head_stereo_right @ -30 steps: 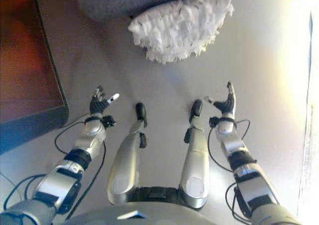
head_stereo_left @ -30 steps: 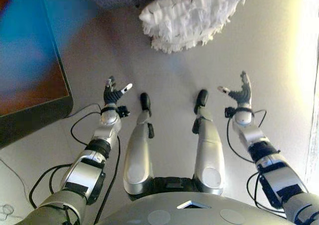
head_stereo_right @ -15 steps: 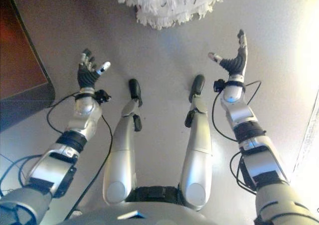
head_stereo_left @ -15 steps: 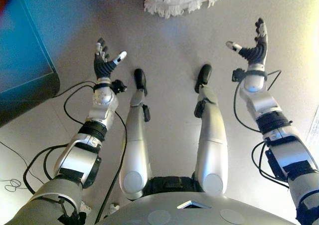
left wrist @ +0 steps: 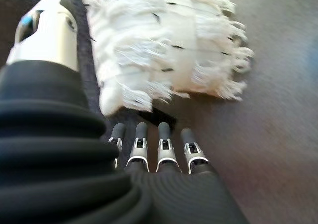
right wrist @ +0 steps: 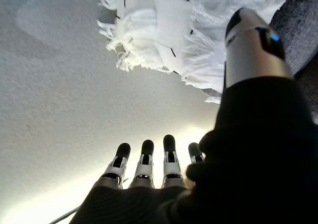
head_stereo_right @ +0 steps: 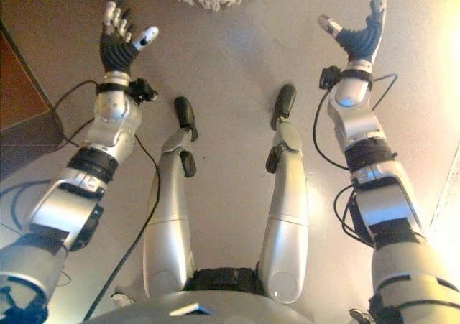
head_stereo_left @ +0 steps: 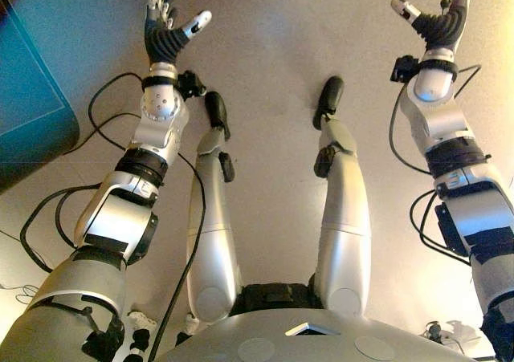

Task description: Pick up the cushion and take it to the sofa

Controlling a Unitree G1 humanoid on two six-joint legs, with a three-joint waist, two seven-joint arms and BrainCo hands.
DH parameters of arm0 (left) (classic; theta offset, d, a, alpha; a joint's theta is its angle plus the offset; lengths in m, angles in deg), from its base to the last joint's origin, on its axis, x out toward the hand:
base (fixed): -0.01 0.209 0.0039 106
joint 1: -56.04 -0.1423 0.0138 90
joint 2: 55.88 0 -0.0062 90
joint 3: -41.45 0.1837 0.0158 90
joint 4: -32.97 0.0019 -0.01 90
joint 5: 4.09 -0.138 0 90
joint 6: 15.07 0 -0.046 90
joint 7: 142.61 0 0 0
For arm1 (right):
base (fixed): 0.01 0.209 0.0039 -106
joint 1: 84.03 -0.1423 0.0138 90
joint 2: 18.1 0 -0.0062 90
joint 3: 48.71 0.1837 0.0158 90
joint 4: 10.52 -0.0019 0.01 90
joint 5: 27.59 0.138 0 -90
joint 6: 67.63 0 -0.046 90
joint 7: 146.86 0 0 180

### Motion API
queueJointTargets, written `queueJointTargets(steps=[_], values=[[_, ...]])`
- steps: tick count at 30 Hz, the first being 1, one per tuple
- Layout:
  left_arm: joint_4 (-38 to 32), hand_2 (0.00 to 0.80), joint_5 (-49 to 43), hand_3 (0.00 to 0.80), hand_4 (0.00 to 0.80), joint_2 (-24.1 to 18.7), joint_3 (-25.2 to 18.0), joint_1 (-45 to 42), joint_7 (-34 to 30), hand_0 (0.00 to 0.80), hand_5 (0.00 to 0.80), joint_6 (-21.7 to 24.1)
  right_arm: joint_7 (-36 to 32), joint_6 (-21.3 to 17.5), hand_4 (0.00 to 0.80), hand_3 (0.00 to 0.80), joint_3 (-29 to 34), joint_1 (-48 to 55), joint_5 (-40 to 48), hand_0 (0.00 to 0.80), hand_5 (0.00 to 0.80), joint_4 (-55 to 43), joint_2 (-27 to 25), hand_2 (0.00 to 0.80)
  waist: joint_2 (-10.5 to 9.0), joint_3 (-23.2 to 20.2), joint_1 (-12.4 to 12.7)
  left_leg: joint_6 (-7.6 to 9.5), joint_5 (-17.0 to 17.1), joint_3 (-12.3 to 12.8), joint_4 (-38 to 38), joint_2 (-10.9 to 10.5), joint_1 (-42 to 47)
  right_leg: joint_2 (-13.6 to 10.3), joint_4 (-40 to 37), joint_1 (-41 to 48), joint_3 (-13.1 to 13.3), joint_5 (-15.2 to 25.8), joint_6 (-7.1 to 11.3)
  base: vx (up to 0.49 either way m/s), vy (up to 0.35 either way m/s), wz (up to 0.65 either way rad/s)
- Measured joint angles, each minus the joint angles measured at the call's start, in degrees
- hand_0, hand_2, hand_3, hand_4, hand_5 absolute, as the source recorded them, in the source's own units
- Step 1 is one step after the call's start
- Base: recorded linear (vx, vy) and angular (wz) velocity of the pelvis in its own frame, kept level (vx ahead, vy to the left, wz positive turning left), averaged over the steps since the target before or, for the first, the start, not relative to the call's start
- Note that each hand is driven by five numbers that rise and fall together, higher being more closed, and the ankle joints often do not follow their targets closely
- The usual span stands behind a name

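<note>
A: Starting on the left, what is showing?

B: A dark brown table point(head_stereo_left: 28, 105) is standing along the left edge of the floor point(head_stereo_left: 273, 65). The left hand point(head_stereo_left: 165, 26) is reaching forward above the floor, its fingers straight and thumb spread wide, holding nothing.

A: And the cushion?

B: The white fringed cushion point(left wrist: 164, 45) is lying on the floor ahead of the robot, between the two hands and apart from both. Its far side is resting against something dark grey point(right wrist: 300, 20), perhaps the sofa, though I cannot be sure.

A: The right side?

B: The right hand point(head_stereo_right: 359, 33) is reaching forward too, spread wide open and empty, in line with the left.

A: So which step is in hand?

B: I judge it is the approach: nothing is being gripped yet. The next move is likely calling for both hands to go further forward, one to each side of the cushion, and press inward.
</note>
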Motion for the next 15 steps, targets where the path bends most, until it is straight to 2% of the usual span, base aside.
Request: queueJointTargets(steps=[8,15], values=[[1.5,0.0,4.5,0.0,0.0,-1.2,2.5,7.4,-0.2,0.0,0.0,0.3,-0.9,-1.4,0.0,0.0,-4.6,-13.2,0.5,0.0,0.0,5.1,0.2,0.0,-0.04,0.0,-0.6,0.18,0.0,-0.3,-0.4,-0.7,-3.0,0.2,-2.7,-2.4,0.8,2.3,0.25,0.02,0.002,-0.04],[5.2,0.0,9.2,0.0,0.0,-1.2,2.7,12.6,-0.8,0.0,0.0,0.1,-3.5,-2.8,0.0,0.0,-6.6,-19.0,1.6,0.0,0.0,8.1,0.3,0.0,-0.05,0.0,-0.9,-0.17,0.2,-1.4,-2.3,-1.8,-3.2,0.0,-5.0,-2.7,1.2,3.4,0.61,0.01,0.004,-0.01]])
